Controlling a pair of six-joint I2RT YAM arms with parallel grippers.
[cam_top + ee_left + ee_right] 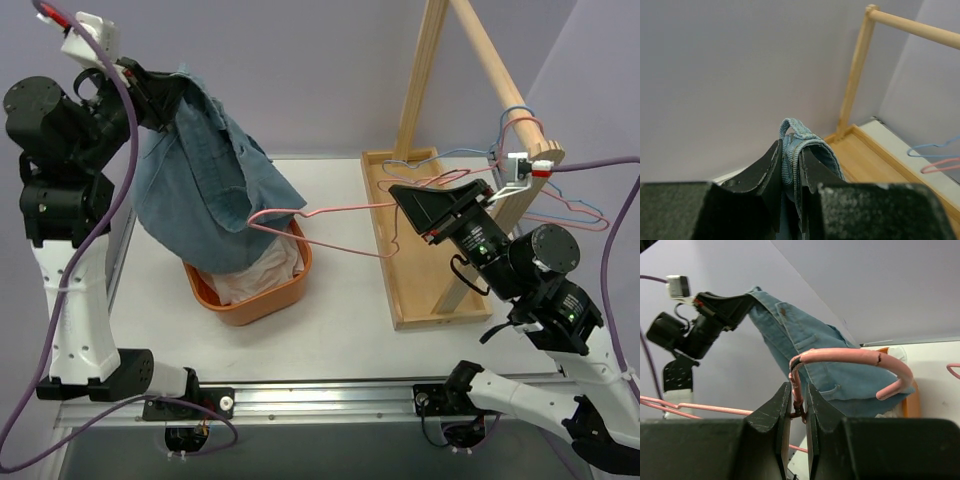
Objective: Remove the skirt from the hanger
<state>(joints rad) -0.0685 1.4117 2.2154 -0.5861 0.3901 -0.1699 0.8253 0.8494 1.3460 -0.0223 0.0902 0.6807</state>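
The blue denim skirt (210,190) hangs high at the left, bunched at its top in my left gripper (150,95). In the left wrist view the jaws (790,150) are shut on a fold of the skirt's waistband (807,140). The pink wire hanger (330,212) lies level across the middle, its far end overlapping the skirt's lower right edge. My right gripper (412,212) is shut on it. In the right wrist view that gripper (798,392) pinches the hanger's twisted neck below the hook (855,357), with the skirt (810,347) beyond.
An orange basket (215,300) holding white cloth (265,275) sits under the skirt. A wooden rack (420,100) stands on its tray base (400,270) at the right. Spare blue and pink hangers (570,208) hang from its rail beside my right arm.
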